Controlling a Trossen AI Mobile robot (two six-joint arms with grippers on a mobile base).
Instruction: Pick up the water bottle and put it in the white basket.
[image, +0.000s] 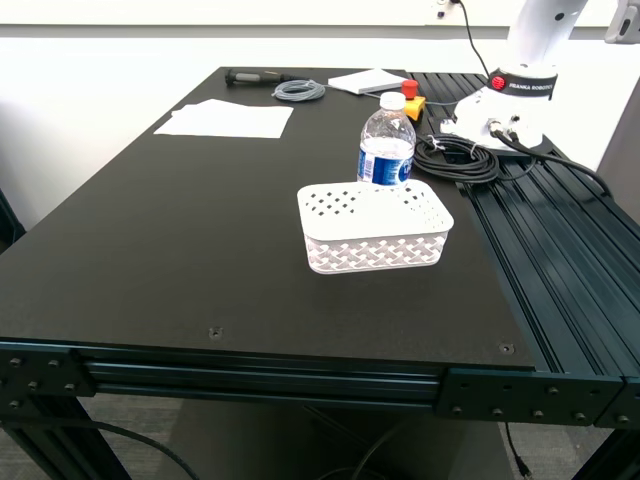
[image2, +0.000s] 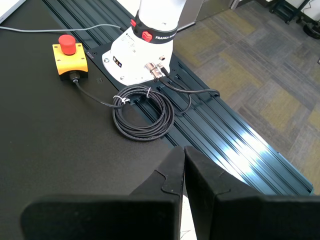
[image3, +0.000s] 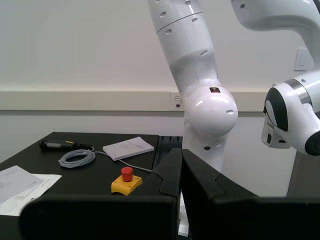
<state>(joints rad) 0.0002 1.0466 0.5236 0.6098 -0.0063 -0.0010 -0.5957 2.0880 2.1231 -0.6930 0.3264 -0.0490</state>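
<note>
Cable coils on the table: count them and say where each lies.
2. A black cable coil lies by the white robot base, near the water bottle; a grey cable coil lies at the far edge. Others may be hidden.

"FRANKA ROBOTICS" on white robot base (image2: 142, 50) band (bottle label illegible).

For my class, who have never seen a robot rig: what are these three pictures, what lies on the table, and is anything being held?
The wide picture comes from an exterior camera, looking over a black table. On it stand a small clear plastic water bottle with a white cap and, just in front of it, a white lattice plastic basket, with nothing in it. Farther back lie white paper sheets, coiled cables and a yellow box with a red stop button. The white machine at the exterior view's right is a different robot.

The other two pictures come from cameras on each arm's tool. My first tool and my second tool are both shut and hold nothing.
</note>
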